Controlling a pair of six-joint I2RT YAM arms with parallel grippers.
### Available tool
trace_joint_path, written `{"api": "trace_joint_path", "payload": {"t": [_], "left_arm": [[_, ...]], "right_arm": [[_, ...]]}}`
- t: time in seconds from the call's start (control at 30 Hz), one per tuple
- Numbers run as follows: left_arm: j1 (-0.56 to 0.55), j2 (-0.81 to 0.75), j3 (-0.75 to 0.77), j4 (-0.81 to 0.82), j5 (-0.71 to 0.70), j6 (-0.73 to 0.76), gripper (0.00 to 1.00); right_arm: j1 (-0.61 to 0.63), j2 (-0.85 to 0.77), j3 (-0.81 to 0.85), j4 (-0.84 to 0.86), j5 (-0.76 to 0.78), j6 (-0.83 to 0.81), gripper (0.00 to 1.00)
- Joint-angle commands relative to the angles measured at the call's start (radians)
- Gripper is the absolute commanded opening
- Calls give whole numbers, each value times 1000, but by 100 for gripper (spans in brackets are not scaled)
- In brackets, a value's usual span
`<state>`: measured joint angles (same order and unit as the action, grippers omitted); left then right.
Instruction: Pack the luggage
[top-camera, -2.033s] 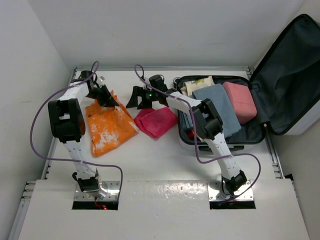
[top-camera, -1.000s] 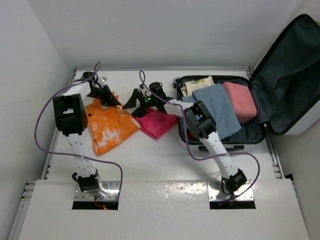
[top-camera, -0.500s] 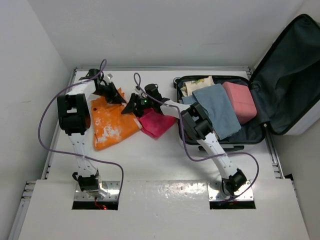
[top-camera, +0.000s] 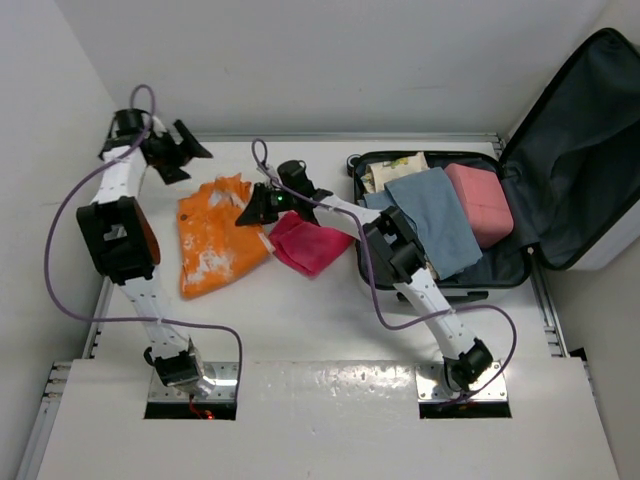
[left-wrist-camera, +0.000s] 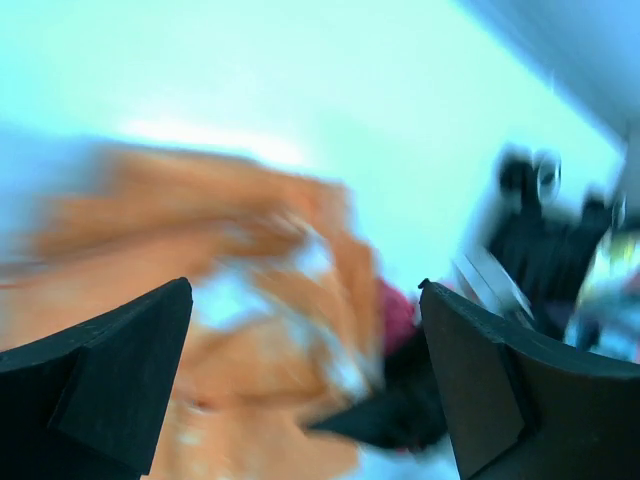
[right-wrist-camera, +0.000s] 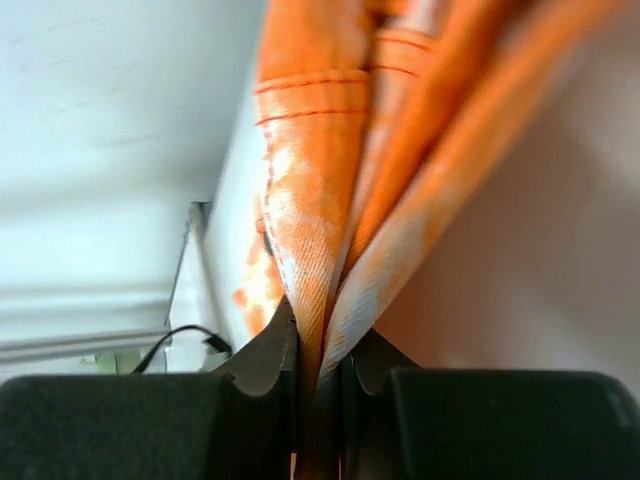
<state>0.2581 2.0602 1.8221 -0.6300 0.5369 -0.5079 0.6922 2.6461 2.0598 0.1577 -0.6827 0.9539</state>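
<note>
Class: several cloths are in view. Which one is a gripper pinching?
The orange cloth, its edge clamped in the right gripper. The magenta cloth beside it and the blue cloth in the luggage lie ungripped.

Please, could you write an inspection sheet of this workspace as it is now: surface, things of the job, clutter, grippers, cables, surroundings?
Surface: white table, no spill seen.
Job's things: luggage at the right, lid standing open; inside it a blue cloth, a pink item and a printed cream item. Orange garment and magenta cloth lie on the table outside it.
Clutter: nothing seen.
Grippers: left gripper open, raised near the far left corner, holding nothing; right gripper shut on the orange garment's edge.
Cables: purple cables loop loosely along both arms.
Surroundings: plain white walls.
</note>
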Motion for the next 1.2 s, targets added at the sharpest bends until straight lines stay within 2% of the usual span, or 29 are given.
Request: {"api": "trace_joint_path", "payload": {"t": [0.0,0.2,0.3,0.37,0.4,0.47,0.5,0.53,0.57,0.6,0.63,0.67,0.7,0.73,0.9,1.17], "left_arm": [[88,-64,34,44,-93,-30,100],[116,-109,-49,73,-104,54,100],[93,-135,-108,116,-127,92,100],[84,-144,-136,142,-109,106,100],[70,-144,-145,157,-109,106,100],[60,-144,-159,173,-69,115,100],[46,-144,-168,185,-69,115,100],[46,-144,-168,194,-54,115,98],[34,-134,-168,194,-45,124,98],[24,-133,-168,208,-45,124,97],[9,-124,-168,208,-45,124,95],[0,-124,-168,217,-45,124,95],[-19,-112,-159,217,-45,124,95],[-29,-103,-159,217,-57,124,94],[-108,-74,-98,217,-95,149,94],[-221,-98,-101,217,-268,216,96]], "right_arm": [[27,-227,59,98,-8,-69,0],[-17,-374,-53,3,-51,-21,0],[-92,-573,-258,-70,-46,-53,0],[-167,-670,-337,-220,-32,-188,0],[-212,-723,-351,-392,-28,-228,0],[-288,-808,-401,-512,-18,-382,0],[-346,-830,-411,-681,14,-468,0],[-371,-886,-421,-731,49,-504,0],[-458,-903,-456,-772,60,-608,0],[-483,-920,-466,-884,81,-642,0],[-508,-936,-487,-914,182,-670,0],[-583,-984,-522,-947,202,-729,0],[-608,-995,-533,-984,222,-750,0],[-626,-1020,-555,-1000,306,-773,0],[-776,-1077,-650,-1075,465,-872,0],[-783,-1129,-803,-997,718,-906,0]]}}
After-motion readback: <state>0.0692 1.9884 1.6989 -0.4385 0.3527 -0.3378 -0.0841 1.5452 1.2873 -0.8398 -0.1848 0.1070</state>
